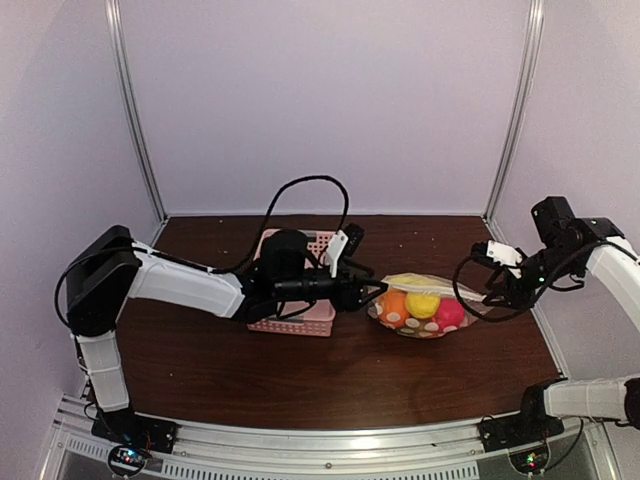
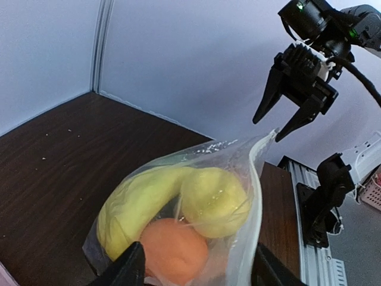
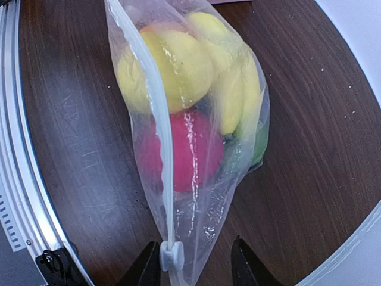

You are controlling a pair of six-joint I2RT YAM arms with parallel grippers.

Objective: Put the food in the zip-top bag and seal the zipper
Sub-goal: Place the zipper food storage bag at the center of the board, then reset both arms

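Nearest the top camera, a metal rail (image 1: 330,450) along the near edge carries both arm bases, and beyond it spreads the dark wooden worktop (image 1: 300,370). From the left, the left arm (image 1: 180,285) reaches across a pink basket (image 1: 300,322) that sits near the middle. The right arm (image 1: 610,260) bends in from the right edge. Between the two lies the zip-top bag (image 1: 420,322), just right of the basket and resting on the worktop with its mouth edge uppermost. Inside it the food is packed together: a yellow banana (image 2: 137,202), an orange (image 2: 175,250), a red ball (image 3: 184,149), a round yellow piece (image 2: 214,199) and a green piece (image 3: 259,146) pressed against the far wall of the bag. At the bag's left end the left gripper (image 2: 199,250) stands with jaws spread, the bag between its fingers; contact cannot be told. At the bag's right end the right gripper (image 3: 195,244) likewise has its jaws apart. The zipper (image 3: 155,107) runs along the top edge and looks pressed shut over the length that shows. Its small white slider (image 3: 172,256) sits at the right end, between the right gripper's parted fingers.
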